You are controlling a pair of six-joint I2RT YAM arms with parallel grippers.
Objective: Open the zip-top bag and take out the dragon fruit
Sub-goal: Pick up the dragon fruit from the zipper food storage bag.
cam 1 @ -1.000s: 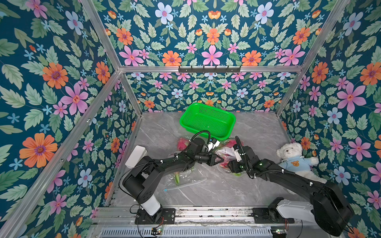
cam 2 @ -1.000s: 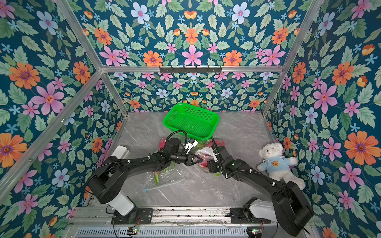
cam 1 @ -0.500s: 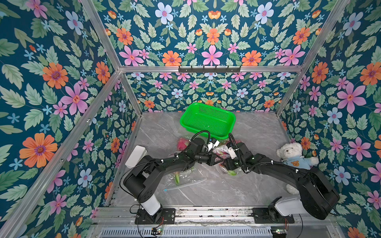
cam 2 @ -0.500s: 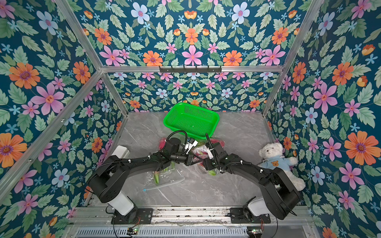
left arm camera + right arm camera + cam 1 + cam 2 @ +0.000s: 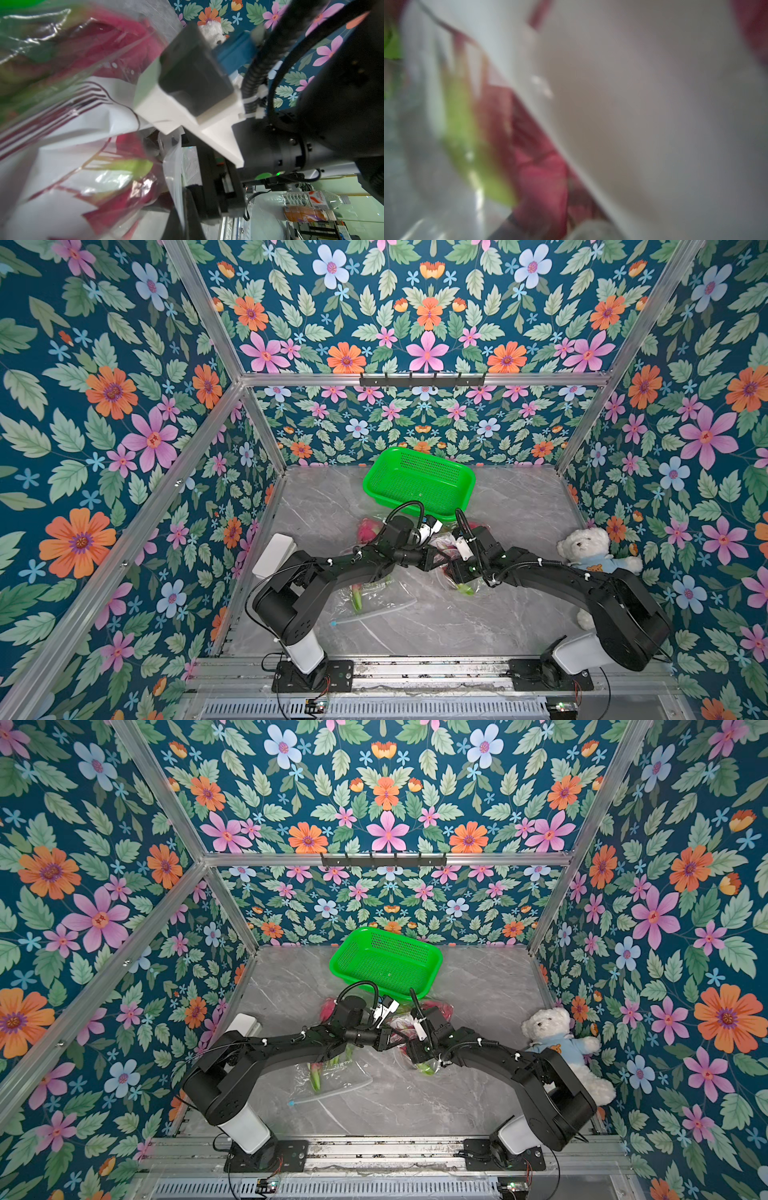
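Most of what matters is buried under the two wrists. The left gripper (image 5: 434,563) and right gripper (image 5: 452,570) meet nose to nose over the crumpled zip-top bag (image 5: 444,540). In both top views their fingertips are lost among black links and film.

The left wrist view settles one side: the left jaws are pressed together on a strip of the bag's film (image 5: 176,187). The right wrist view is only a blur of white print, pink skin and a green scale pressed against the lens. I cannot tell whether the right jaws stand free or wrap something.

The dragon fruit (image 5: 367,529) shows only in pieces. One pink body sits behind the left wrist and another (image 5: 478,529) behind the right wrist, near the basket. A green tip (image 5: 356,600) pokes out below the left forearm and another (image 5: 466,589) below the right gripper. I cannot count the fruits. A pale zip strip (image 5: 374,612) lies on flat film toward the front, and I cannot tell whether it belongs to the same bag.

The table (image 5: 519,506) is grey marble, boxed in by floral walls (image 5: 124,406) on aluminium posts. A green basket (image 5: 419,483) sits at the rear centre, and a teddy bear (image 5: 590,547) leans by the right wall.

Only the left wrist view looks out past the rig, to bottles (image 5: 307,202) on a surface outside.
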